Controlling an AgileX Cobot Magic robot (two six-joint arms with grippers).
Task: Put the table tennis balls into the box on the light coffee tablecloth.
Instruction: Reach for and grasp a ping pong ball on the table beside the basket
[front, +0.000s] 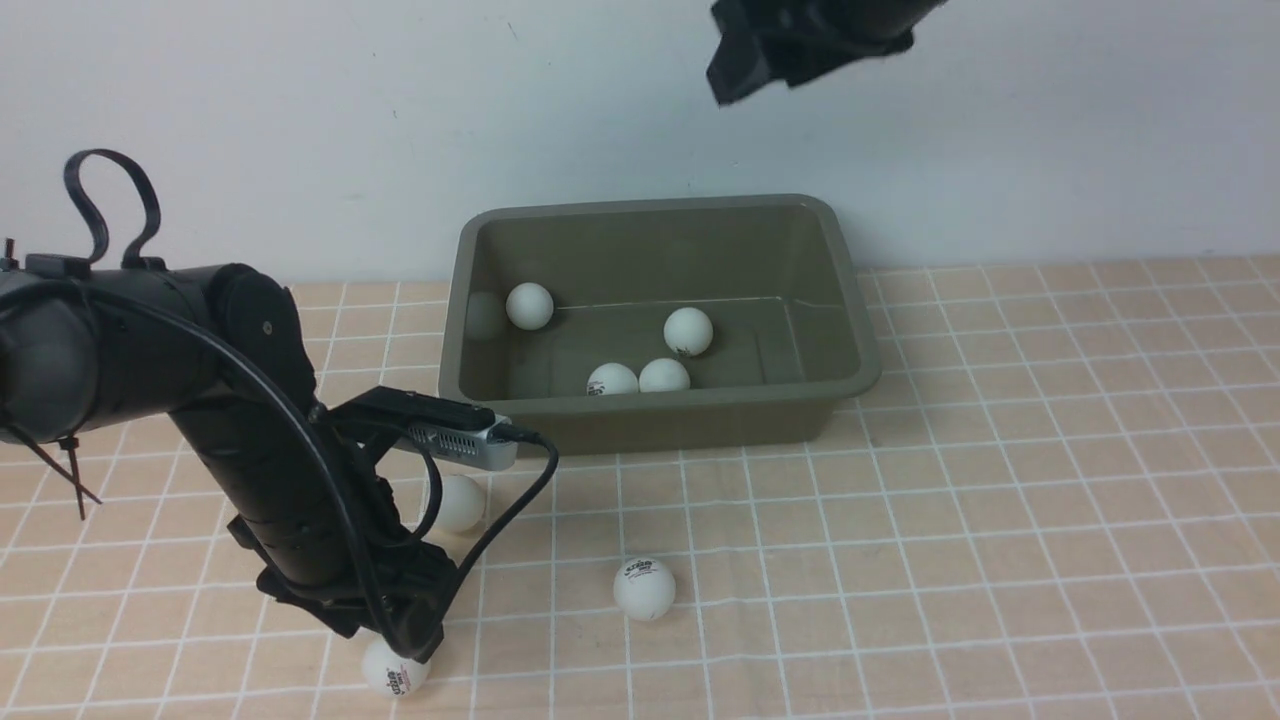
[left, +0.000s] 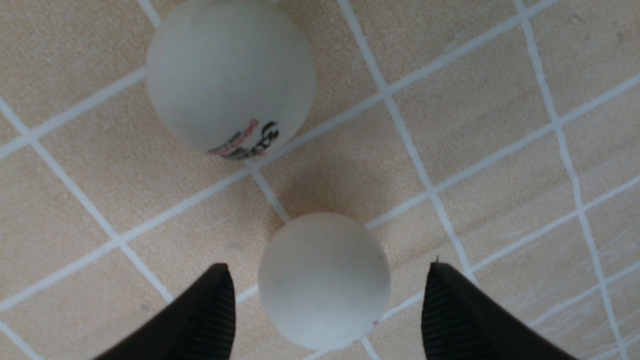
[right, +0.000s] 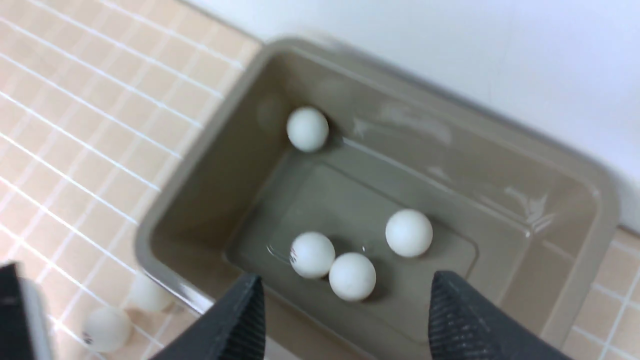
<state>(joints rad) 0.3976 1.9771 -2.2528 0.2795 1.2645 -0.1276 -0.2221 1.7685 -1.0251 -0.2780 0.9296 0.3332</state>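
Note:
The olive-green box (front: 845, 300) stands at the back of the light coffee tablecloth (front: 1000, 500) with several table tennis balls (front: 688, 331) inside. Three more show on the cloth: one (front: 455, 502) near the box's front left corner, one (front: 644, 588) in the middle, and a logo-printed ball (front: 395, 668) at the front. My left gripper (front: 400, 625) is low over that logo ball (left: 230, 80). It is open around the ball, with a gap on each side. My right gripper (front: 760, 60) hangs open and empty high above the box (right: 200, 165).
A white wall rises directly behind the box. The left arm's cable and silver camera block (front: 460, 440) hang just in front of the box's left corner. Bare cloth stretches to the right of the box.

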